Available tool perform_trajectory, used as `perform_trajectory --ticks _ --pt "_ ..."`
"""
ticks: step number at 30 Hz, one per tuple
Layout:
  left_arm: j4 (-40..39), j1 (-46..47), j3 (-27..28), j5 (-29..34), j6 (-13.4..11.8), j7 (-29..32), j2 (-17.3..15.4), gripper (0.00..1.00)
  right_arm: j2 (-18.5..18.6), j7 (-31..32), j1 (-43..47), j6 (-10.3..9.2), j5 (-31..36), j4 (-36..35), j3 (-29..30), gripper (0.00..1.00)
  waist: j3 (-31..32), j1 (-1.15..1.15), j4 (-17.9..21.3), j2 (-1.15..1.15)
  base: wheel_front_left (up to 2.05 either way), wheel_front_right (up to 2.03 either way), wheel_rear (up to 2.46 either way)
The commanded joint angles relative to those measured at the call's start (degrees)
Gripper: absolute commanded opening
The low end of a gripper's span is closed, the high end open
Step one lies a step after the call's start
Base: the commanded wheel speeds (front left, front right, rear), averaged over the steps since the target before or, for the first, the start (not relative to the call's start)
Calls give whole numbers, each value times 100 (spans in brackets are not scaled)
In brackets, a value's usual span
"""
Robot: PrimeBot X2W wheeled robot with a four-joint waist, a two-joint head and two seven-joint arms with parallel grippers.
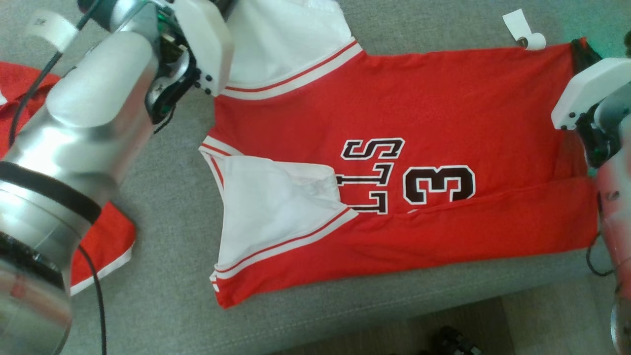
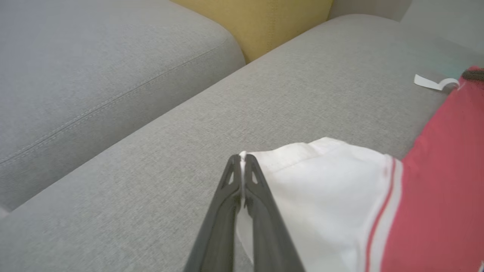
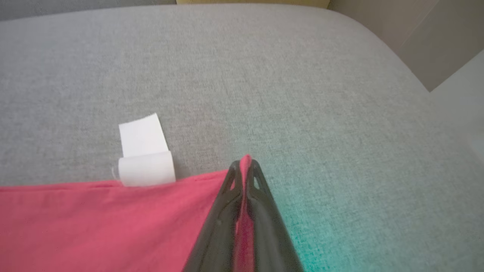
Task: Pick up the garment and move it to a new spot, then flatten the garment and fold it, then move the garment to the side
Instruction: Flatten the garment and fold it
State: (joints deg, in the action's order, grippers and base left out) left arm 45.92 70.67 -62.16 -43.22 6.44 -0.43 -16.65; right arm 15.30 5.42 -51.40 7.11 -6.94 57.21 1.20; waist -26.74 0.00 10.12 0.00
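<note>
The garment (image 1: 443,108) is a red jersey with white sleeves, a black "3" and black letters. It lies spread across the grey sofa seat (image 1: 162,197), with its near long edge folded up over the body. In the left wrist view, my left gripper (image 2: 242,160) is shut on the edge of the far white sleeve (image 2: 325,189). My right gripper (image 3: 245,163) is shut on a corner of the red hem (image 3: 113,219), and red cloth shows between its fingers. In the head view both wrists sit at the garment's far corners, left arm (image 1: 98,98) and right arm (image 1: 591,93).
A second red garment with white trim (image 1: 106,241) lies under my left arm. A white label (image 1: 525,32) curls off the hem by my right gripper. The sofa backrest (image 2: 94,56) and a yellow cushion (image 2: 264,22) stand behind. The seat's front edge (image 1: 394,305) runs along the bottom.
</note>
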Motion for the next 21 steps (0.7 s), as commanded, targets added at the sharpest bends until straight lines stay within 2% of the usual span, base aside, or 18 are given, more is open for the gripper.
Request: perform_trajectory --ticks 1,10,21 --pt "-71 338 223 -42 -63 -83 -215 0 112 -138 -197 37 -82 -134 -45 0 10 0 -4 0 0 0 0" --pt "111 656 587 -141 -404 -589 -238 0 127 -688 -601 37 -742 -285 -322 0 -34 0 -70 0 0 0 0" --pt "451 1005 818 -80 -635 -1255 -85 0 175 -1390 -1261 37 -1315 -321 -650 0 -104 0 -192 0 0 0 0"
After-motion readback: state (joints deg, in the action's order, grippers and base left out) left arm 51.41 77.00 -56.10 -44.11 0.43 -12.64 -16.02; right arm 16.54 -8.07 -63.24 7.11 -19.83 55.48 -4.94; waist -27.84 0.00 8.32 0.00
